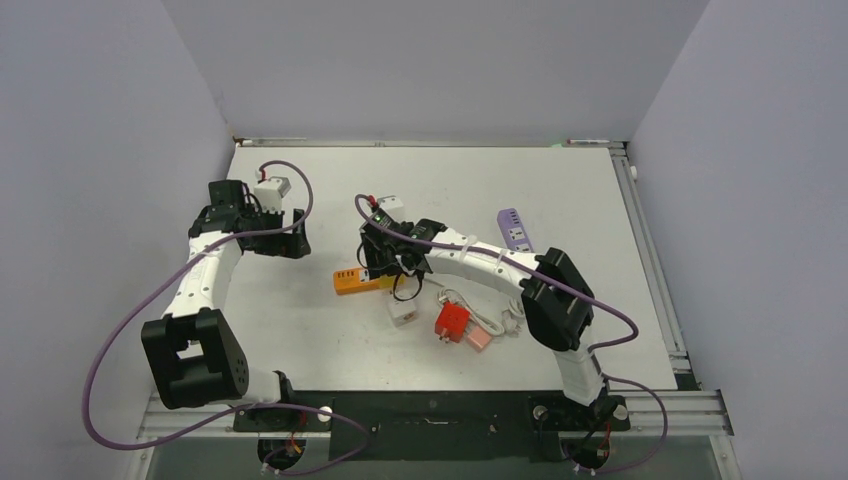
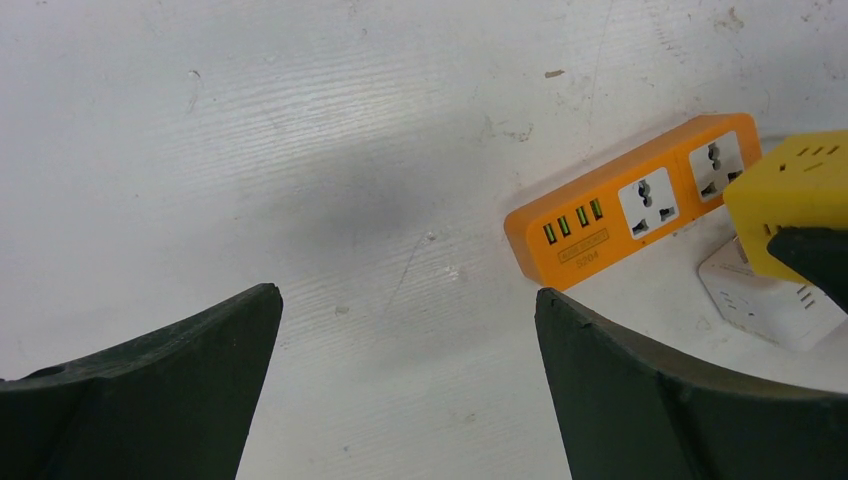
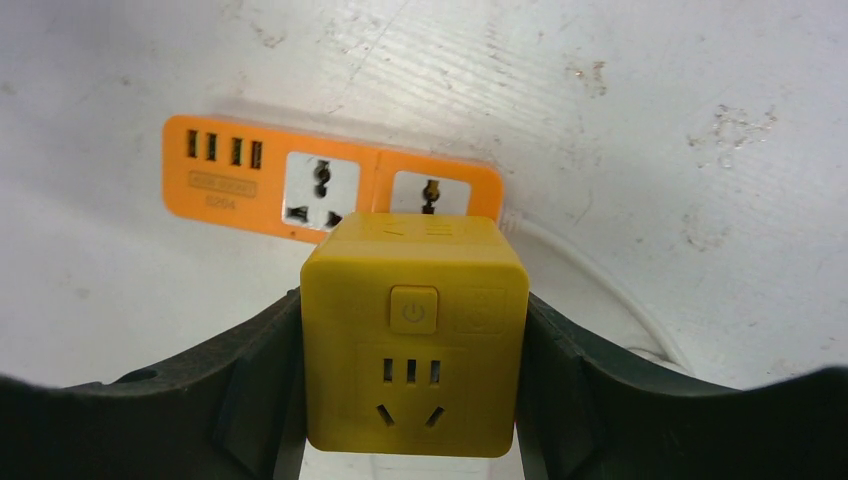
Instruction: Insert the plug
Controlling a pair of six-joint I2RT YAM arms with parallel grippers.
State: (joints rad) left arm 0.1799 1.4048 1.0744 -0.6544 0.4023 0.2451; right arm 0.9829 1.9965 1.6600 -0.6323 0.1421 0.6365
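My right gripper (image 3: 412,312) is shut on a yellow cube plug (image 3: 415,335), one finger on each side, its power button and socket face turned to the camera. The cube hangs just above the right-hand socket of the orange power strip (image 3: 230,175), which lies flat on the white table. In the top view the right gripper (image 1: 385,262) sits over the strip's (image 1: 355,282) right end. My left gripper (image 2: 408,300) stands open over bare table, left of the strip (image 2: 600,220), with nothing between its fingers. The yellow cube plug (image 2: 800,190) shows at that view's right edge.
A white cube adapter (image 1: 403,312) lies just in front of the strip, with a red adapter (image 1: 452,320), a pink one (image 1: 478,340) and a white cable (image 1: 497,322) to its right. A purple strip (image 1: 514,229) lies at the right rear.
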